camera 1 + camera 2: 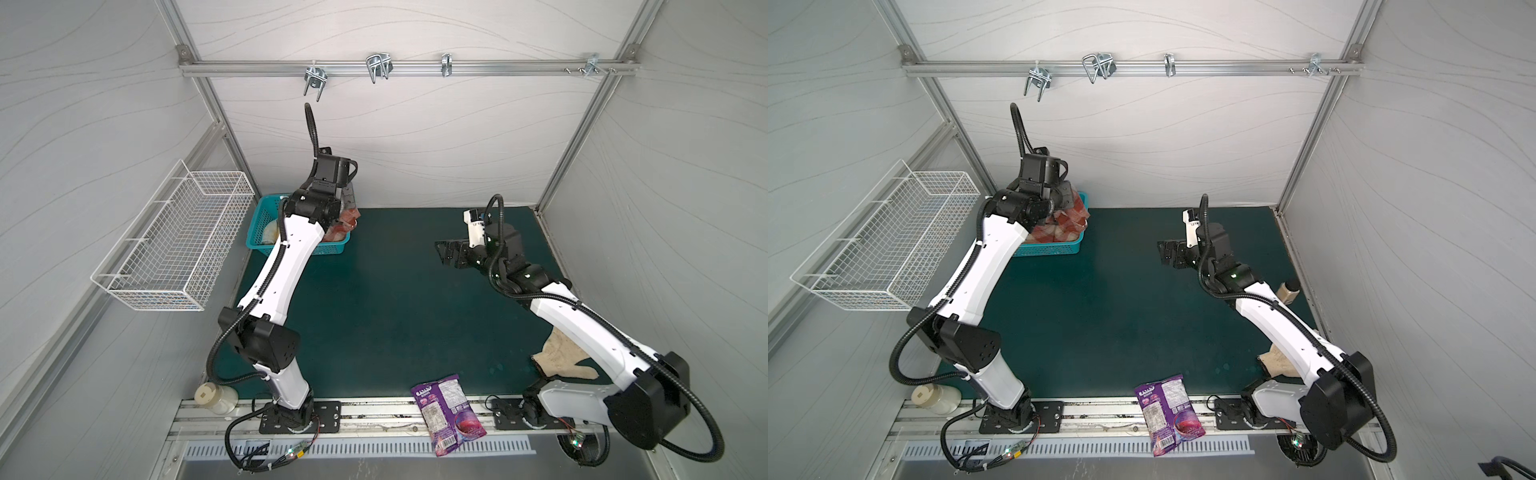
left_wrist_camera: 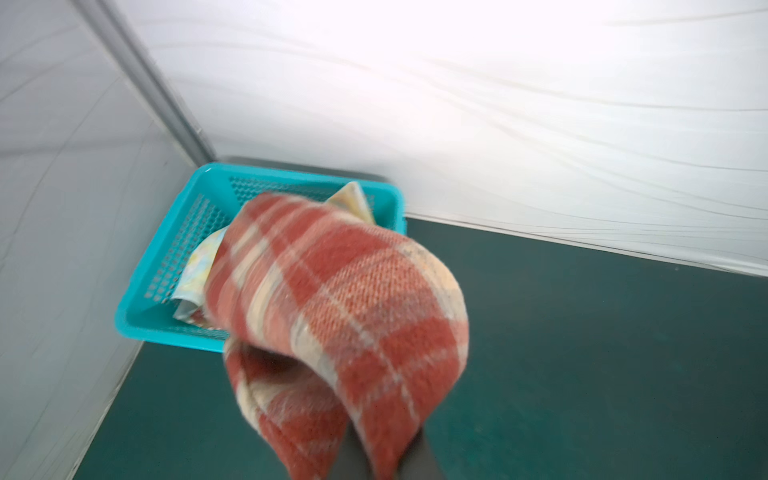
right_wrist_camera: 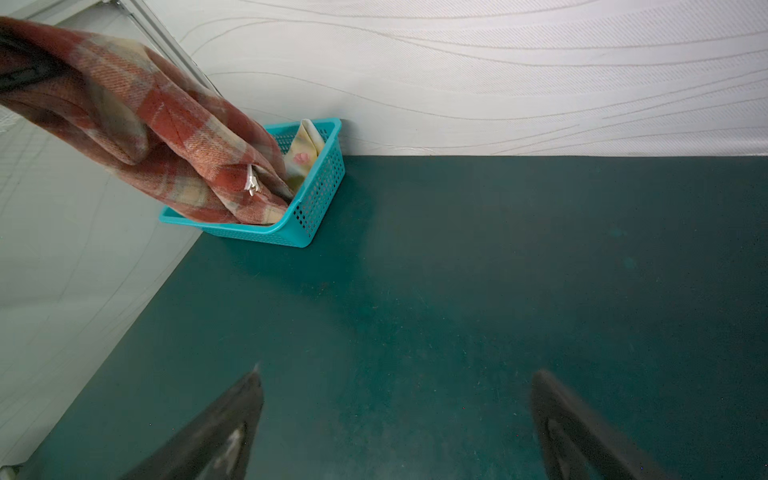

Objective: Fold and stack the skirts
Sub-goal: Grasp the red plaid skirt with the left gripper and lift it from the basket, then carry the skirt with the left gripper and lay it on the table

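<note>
My left gripper (image 2: pixel 380 455) is shut on the rust-red and cream plaid skirt (image 2: pixel 340 299). It holds the skirt up over the teal basket (image 2: pixel 166 232) at the back left of the mat, and the skirt's lower end still hangs into the basket (image 3: pixel 320 195). The cloth drapes over the fingers and hides most of them. The pastel flowered skirt (image 3: pixel 301 160) lies crumpled inside the basket, partly under the plaid one. Both top views show the plaid skirt (image 1: pixel 347 224) below the left wrist. My right gripper (image 3: pixel 397 374) is open and empty above the bare green mat (image 1: pixel 395 299).
A cream knit glove (image 1: pixel 557 357) lies under the right arm near the front right. A purple snack bag (image 1: pixel 449 411) overhangs the front rail. A white wire basket (image 1: pixel 174 245) hangs on the left wall. A pale jar (image 1: pixel 216 399) stands front left. Metal hooks (image 1: pixel 378 68) hang overhead.
</note>
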Robot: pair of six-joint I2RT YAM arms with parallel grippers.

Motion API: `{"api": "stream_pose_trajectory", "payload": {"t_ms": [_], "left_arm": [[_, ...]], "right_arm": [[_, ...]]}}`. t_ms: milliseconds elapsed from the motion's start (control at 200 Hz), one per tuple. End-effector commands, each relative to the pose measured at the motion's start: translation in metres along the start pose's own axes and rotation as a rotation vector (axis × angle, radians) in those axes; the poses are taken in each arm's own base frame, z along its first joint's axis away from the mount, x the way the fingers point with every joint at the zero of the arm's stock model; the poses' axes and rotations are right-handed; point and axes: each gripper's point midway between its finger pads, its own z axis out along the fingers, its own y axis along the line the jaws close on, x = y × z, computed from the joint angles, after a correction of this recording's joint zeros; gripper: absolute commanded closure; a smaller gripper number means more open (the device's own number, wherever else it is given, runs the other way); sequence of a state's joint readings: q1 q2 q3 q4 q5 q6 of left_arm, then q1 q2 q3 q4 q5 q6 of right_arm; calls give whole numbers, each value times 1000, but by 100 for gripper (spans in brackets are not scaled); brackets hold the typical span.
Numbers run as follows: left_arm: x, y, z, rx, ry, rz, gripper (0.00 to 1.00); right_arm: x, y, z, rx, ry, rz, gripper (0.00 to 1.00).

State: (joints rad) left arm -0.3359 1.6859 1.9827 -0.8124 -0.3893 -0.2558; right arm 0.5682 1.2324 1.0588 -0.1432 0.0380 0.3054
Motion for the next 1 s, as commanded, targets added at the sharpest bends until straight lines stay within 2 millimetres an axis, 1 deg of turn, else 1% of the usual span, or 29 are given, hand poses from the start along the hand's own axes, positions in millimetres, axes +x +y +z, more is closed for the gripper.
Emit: {"api": "stream_pose_trajectory", "payload": {"t_ms": [0,65,175,295,410,480,510,515,530,620,745,785,850,911,996], "left_arm": [[-25,-27,-46,119,-106,18,100],[-23,-40,-65,166,-119,33,100],[-15,-61,-90,229,-130,56,100],[-6,-79,-115,298,-138,54,100],[2,-92,-135,356,-149,44,100],[10,-97,-138,402,-125,12,100],[10,-97,-141,419,-122,-4,100],[14,-98,-138,417,-110,0,100],[20,-100,-135,420,-94,2,100],[37,-107,-133,463,-52,-20,100],[58,-121,-141,537,-31,-23,100],[64,-125,-144,560,-15,-24,100],[74,-131,-146,588,19,-23,100],[80,-132,-142,580,33,-10,100],[86,-134,-133,556,42,19,100]], "right_arm": [[-14,6,-18,1,-64,-31,1],[-16,8,-23,-3,-78,-44,1],[-17,13,-33,-17,-102,-79,1],[-19,19,-47,-32,-145,-118,1],[-23,20,-65,-42,-198,-138,1],[-23,24,-74,-67,-217,-161,1],[-23,25,-77,-72,-225,-165,1],[-23,25,-78,-73,-225,-166,1],[-23,25,-79,-74,-228,-168,1],[-20,27,-88,-93,-247,-180,1],[-14,32,-93,-135,-263,-195,1],[-11,35,-92,-156,-259,-206,1],[-2,48,-90,-232,-234,-241,1],[9,58,-85,-268,-208,-289,1],[30,71,-72,-281,-166,-375,1]]}}
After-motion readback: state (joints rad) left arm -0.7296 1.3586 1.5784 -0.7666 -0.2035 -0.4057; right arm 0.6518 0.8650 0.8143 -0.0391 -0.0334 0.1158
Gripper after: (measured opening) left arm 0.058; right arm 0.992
